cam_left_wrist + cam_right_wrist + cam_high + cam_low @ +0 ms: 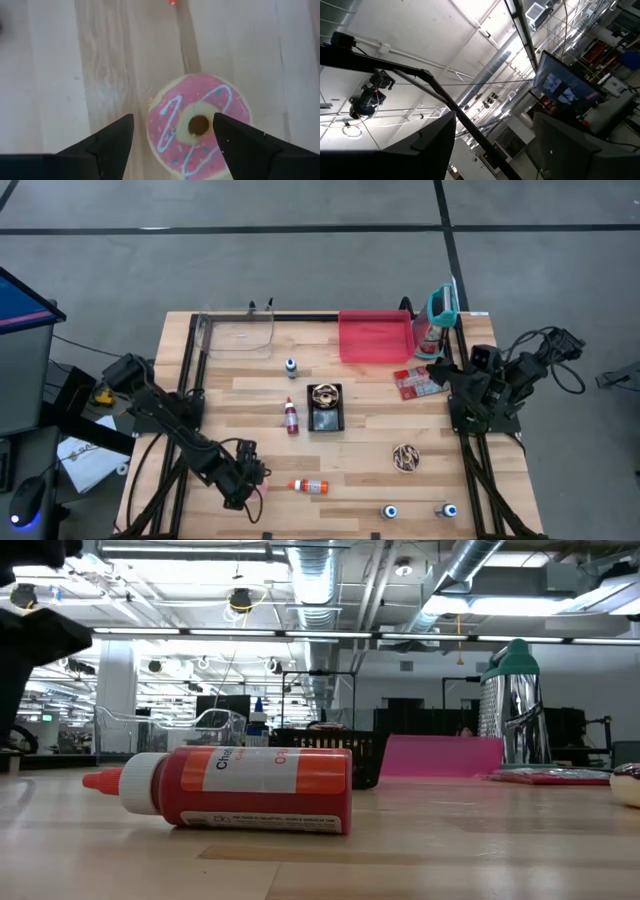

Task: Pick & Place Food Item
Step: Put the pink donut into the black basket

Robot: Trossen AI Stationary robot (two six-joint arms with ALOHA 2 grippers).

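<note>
A pink-frosted donut [199, 126] with pale blue squiggles is seen lying flat on the wooden surface [370, 395], near its front left corner. Above it hovers the left gripper [172, 135], whose jaws are open without being pressed against it. Just beside them an orange-labelled bottle [311, 486] is laid on its side. The right gripper [492, 137] is raised at the surface's right edge, its jaws wide and nothing held.

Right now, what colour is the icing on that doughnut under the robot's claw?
Pink, with pale blue squiggles and sprinkles on the doughnut. The left wrist view shows it best.
</note>
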